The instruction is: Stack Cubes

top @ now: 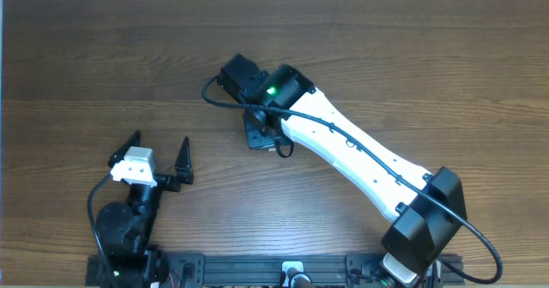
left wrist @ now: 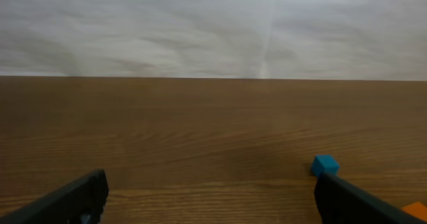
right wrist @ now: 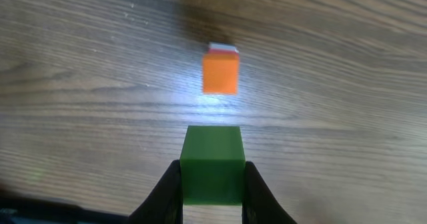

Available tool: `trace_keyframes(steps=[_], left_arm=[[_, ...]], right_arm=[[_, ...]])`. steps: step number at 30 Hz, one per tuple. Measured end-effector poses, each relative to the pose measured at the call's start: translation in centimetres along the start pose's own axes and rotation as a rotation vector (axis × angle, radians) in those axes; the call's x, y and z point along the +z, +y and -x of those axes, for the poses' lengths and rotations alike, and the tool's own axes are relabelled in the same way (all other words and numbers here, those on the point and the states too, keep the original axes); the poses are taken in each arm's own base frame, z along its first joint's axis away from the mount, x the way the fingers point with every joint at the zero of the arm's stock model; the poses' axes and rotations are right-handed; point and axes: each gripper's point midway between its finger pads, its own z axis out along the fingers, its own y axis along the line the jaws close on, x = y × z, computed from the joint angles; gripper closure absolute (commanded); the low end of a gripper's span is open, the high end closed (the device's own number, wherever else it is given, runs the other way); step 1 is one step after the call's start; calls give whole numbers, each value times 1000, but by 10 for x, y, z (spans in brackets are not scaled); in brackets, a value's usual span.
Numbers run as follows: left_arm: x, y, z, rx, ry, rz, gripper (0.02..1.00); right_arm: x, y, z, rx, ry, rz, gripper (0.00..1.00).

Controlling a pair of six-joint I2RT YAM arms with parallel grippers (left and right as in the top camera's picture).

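A green cube [right wrist: 212, 163] sits between the fingers of my right gripper [right wrist: 212, 187], which is shut on it, above the wooden table. Just beyond it an orange cube [right wrist: 220, 74] sits on top of a stack of cubes, with a thin red and pale strip showing at its far edge. In the top view the right gripper [top: 262, 136] hangs near the table's middle, covering the cubes below. My left gripper [top: 159, 144] stands open and holds nothing at the front left. In its wrist view a small blue cube [left wrist: 325, 165] lies on the table ahead, and an orange corner [left wrist: 416, 211] peeks past one finger.
The wooden table [top: 103, 57] is bare to the left and at the back. The white right arm [top: 360, 155] slants from the front right toward the middle. A pale wall [left wrist: 200, 24] rises beyond the table's far edge.
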Motion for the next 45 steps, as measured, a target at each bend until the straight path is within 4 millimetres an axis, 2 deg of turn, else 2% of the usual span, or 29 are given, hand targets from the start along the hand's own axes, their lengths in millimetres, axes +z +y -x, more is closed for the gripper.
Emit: trace_keyframes(steps=[6,14,22,34,45], left_arm=[[0,0,0,0,0,0,18],[0,0,0,0,0,0,18],[0,0,0,0,0,0,18],[0,0,0,0,0,0,18],[0,0,0,0,0,0,18]], right_arm=[[11,4,2,15,0,31,989],[14,-2,13,57,-22,42,989],[30,-6,12,70,-20,39,991],[31,-4,22,79,-51,58,989],[35,-6,21,82,-42,51,989]])
